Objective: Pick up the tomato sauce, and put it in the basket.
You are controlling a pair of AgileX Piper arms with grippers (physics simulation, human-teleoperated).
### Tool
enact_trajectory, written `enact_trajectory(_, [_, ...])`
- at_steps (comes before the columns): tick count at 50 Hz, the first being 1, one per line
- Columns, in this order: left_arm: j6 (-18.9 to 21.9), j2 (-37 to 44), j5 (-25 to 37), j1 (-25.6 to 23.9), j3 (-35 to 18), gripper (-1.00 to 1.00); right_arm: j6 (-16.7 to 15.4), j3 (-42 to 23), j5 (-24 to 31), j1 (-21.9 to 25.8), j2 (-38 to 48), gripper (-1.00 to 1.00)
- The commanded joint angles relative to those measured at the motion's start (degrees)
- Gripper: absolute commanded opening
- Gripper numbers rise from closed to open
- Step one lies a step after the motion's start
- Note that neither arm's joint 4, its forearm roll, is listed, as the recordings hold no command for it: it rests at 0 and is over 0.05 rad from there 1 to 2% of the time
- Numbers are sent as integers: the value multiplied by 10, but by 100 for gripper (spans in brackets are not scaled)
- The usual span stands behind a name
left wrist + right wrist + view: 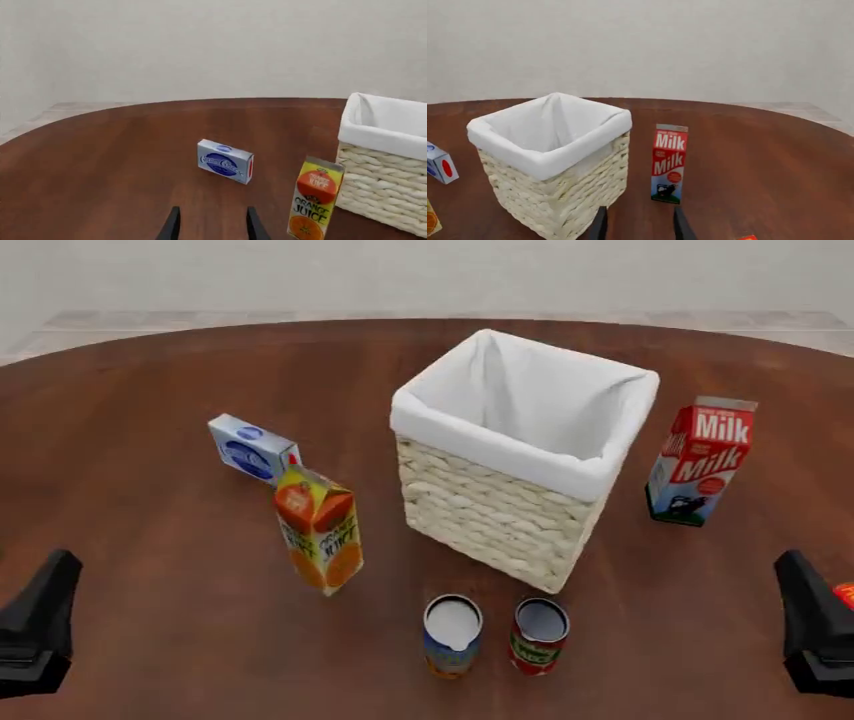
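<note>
Tomato sauce (539,636) stands upright on the table (160,570), at the near edge in front of the basket (514,510), just beside the blue-and-orange can (451,636) and not touching it; no gripper is near it, so the pick-up looks not yet begun and the whole task remains. Basket sits mid-table, nothing seen inside it, with the orange juice carton (320,530) and cream cheese box (251,448) to its left, milk carton (699,460) to its right. Left gripper (212,225) and right gripper (639,224) each show their fingers apart and holding nothing, both low at the near corners in the front view; right arm looks the closer one for the reach.
</note>
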Motion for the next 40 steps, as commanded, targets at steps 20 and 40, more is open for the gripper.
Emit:
enact_trajectory(20, [0,13,-4,3,-6,100,1,-9,8,1,0,100])
enact_trajectory(40, [4,20,-9,6,-12,100,26,-107,71,36,80,100])
